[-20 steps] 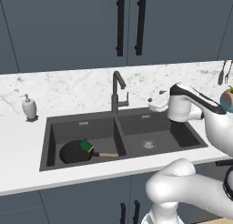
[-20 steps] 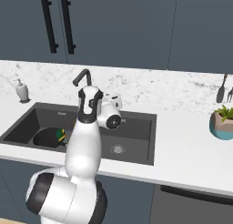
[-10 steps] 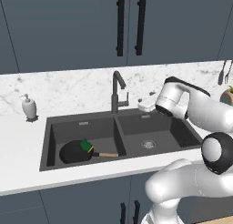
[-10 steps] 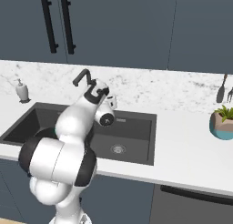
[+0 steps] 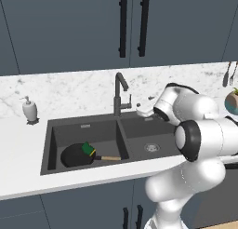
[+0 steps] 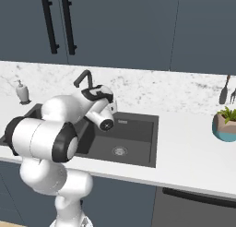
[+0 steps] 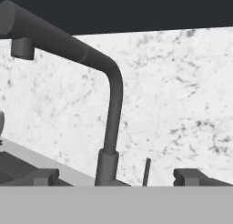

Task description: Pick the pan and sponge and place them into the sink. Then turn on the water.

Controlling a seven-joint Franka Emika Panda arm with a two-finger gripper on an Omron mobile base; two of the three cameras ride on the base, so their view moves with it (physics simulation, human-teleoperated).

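Risk, judged: wide jaws near faucet (image 5: 120,94) w/ lever (image 7: 146,171) between tips; misjudged push could slip off slim lever, or knock spout, so no water; jaws released, nothing held; sink (image 5: 135,129): large dark grey double basin set in white marble table (image 5: 28,140); pan (image 5: 76,154): round, black, light wood handle, lying in sink's left basin; sponge (image 5: 88,149): small, green over yellow, resting on pan rim nr handle; no blue stream visible yet.
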